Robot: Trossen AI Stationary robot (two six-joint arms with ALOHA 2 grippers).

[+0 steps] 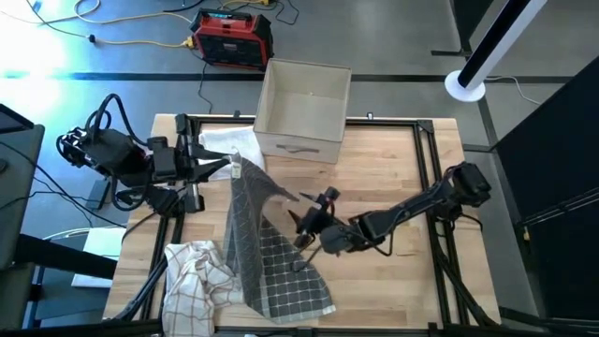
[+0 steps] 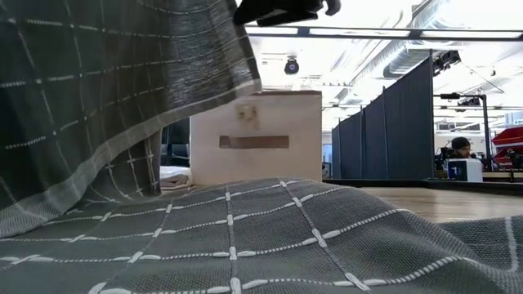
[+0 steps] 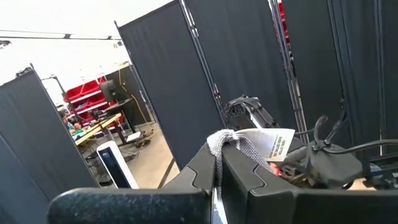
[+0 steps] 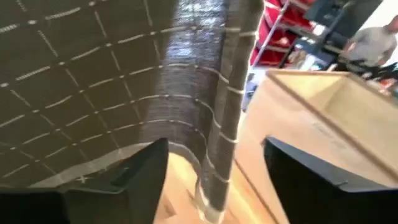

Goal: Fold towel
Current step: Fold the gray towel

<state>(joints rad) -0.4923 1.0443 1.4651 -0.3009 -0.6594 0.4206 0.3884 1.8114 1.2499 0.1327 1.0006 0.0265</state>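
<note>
The left gripper (image 1: 227,167) is clamped on a corner of the grey checked towel (image 1: 267,253), which rises to it in a steep fold while the rest lies spread on the wooden table (image 1: 393,168) below and to its right; the towel's label (image 3: 273,144) shows just past its fingers. The right gripper (image 1: 314,220) hangs with fingers apart just beside the raised fold, not touching it; beyond both stands a cardboard box (image 1: 301,110), and a crumpled plaid cloth (image 1: 195,276) lies on the near side of the left gripper.

No legible text anywhere.
</note>
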